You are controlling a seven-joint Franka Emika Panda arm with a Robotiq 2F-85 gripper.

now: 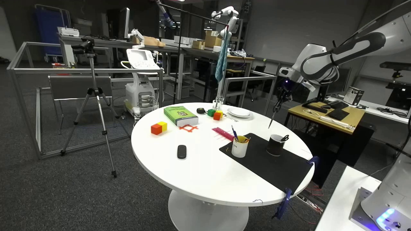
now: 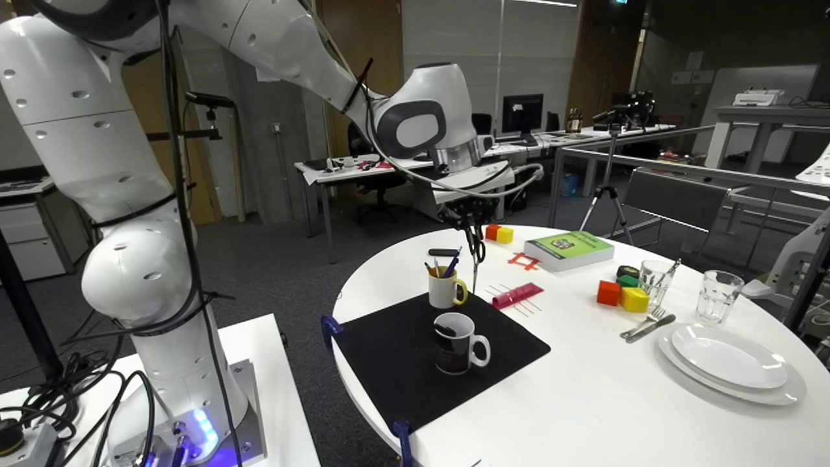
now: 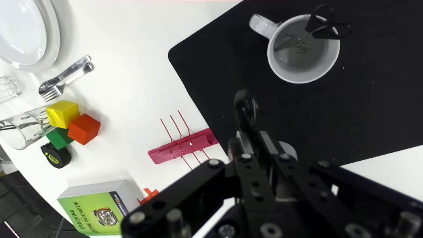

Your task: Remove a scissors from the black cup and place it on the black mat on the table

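Note:
The black cup (image 1: 275,148) stands upright on the black mat (image 1: 273,170); both also show in an exterior view, the cup (image 2: 452,358) with a white handle and the mat (image 2: 389,370). In the wrist view the cup (image 3: 292,74) holds scissors with black handles (image 3: 319,28) leaning over its rim. My gripper (image 3: 253,140) is shut on another pair of scissors (image 3: 245,110) by its black handles. In both exterior views these held scissors (image 1: 272,119) (image 2: 475,275) hang point down, held in the air above the table. The gripper hides part of the mat in the wrist view.
A cream-yellow cup (image 1: 240,147) with pens stands on the mat beside the black cup. A pink holder (image 2: 517,295) lies near the mat's edge. A green book (image 1: 180,115), colored blocks (image 2: 609,293), glasses (image 2: 720,295) and plates (image 2: 729,357) stand farther off. Blue clamps (image 1: 284,202) grip the table edge.

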